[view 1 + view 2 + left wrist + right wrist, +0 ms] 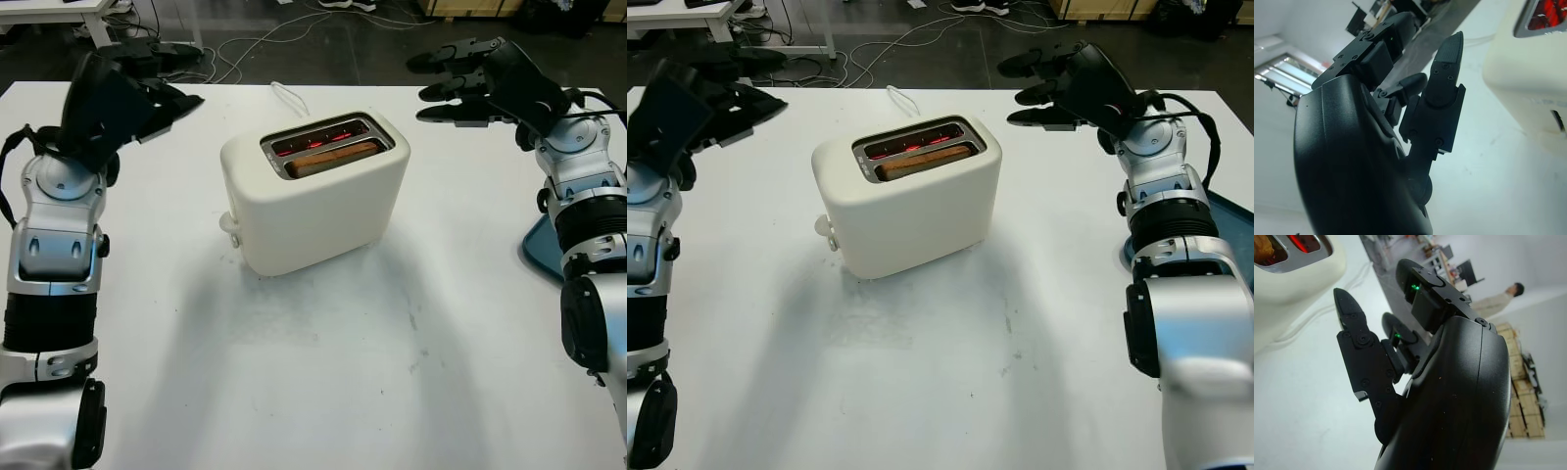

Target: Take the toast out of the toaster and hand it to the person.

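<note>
- A cream toaster [315, 191] stands near the middle of a white table [323, 372], its long axis running diagonally: one short end faces the near-left side, the other the far-right.
- A single slice of toast [331, 158] sits on edge in the toaster's nearer slot, sunk almost level with the chrome top. Its long axis follows the slot, parallel to the toaster's length, with the browned upper edge pointing up.
- The slot behind the toast glows red [318, 137] along its length.
- A small cream lever knob [229, 225] juts from the toaster's near-left short end, low on the body.
- A white cord [287, 96] trails from behind the toaster toward the table's far edge.
- No brand name, label or lettering can be read on the toaster's visible faces.
- The left hand [147, 83] hangs above the table well to the left of the toaster and slightly beyond it, open and grasping nothing, its black fingers [1447, 63] aimed toward the toaster.
- The right hand [465, 83] is raised well to the right of the toaster and beyond it, likewise open with nothing in its grasp, fingers [1349, 316] directed back toward the toaster.
- A blue tray [541, 250] shows at the table's edge, to the right of the toaster, partly hidden behind the right arm.
- Far beyond the toaster, a person [1501, 296] in a light top stands in the background of the room.
</note>
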Available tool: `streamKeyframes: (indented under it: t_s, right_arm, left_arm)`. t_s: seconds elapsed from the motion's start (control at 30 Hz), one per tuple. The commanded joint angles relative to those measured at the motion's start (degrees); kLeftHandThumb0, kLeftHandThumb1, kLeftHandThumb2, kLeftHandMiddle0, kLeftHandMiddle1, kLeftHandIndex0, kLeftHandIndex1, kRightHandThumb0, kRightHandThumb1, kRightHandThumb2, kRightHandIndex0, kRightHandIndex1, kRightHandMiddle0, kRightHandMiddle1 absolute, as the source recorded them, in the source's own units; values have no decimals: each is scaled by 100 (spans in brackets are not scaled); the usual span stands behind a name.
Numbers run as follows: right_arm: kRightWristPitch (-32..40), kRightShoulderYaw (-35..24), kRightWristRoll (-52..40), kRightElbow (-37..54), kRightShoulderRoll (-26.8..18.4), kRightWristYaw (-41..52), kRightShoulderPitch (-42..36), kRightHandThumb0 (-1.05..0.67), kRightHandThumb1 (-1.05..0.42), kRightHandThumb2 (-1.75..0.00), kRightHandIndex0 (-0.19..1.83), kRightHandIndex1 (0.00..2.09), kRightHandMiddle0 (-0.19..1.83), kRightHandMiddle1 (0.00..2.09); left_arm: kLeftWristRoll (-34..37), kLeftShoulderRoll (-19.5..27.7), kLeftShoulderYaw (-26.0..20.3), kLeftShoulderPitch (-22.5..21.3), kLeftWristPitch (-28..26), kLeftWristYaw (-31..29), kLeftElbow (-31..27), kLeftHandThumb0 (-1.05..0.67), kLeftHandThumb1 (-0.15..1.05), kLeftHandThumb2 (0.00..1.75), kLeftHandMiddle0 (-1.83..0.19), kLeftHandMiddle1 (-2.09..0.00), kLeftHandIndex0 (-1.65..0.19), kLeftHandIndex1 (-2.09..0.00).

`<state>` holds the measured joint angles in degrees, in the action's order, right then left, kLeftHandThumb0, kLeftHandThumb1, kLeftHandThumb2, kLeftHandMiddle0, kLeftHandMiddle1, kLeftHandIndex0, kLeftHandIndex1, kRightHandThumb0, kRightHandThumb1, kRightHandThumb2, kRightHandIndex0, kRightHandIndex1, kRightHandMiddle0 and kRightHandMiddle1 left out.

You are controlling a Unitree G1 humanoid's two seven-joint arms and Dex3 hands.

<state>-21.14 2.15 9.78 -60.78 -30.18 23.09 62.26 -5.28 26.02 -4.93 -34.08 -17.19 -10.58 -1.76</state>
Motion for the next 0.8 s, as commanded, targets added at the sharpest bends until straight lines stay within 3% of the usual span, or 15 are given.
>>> streamKeyframes:
  t_s: [0.0,0.77]
  right_arm:
    - [93,9,-14,80,17,26,32,-33,-76,0,80,10,78,2]
    - [83,-112,-155,236,-31,194,-119,-27,-75,0,80,6,75,0]
  left_arm:
    - [-87,19,38,72,101,12,-67,-36,89,1,-45,-101,-72,-25]
    - [27,-126,18,60,252,-57,2,-40,88,0,-48,-105,-71,-33]
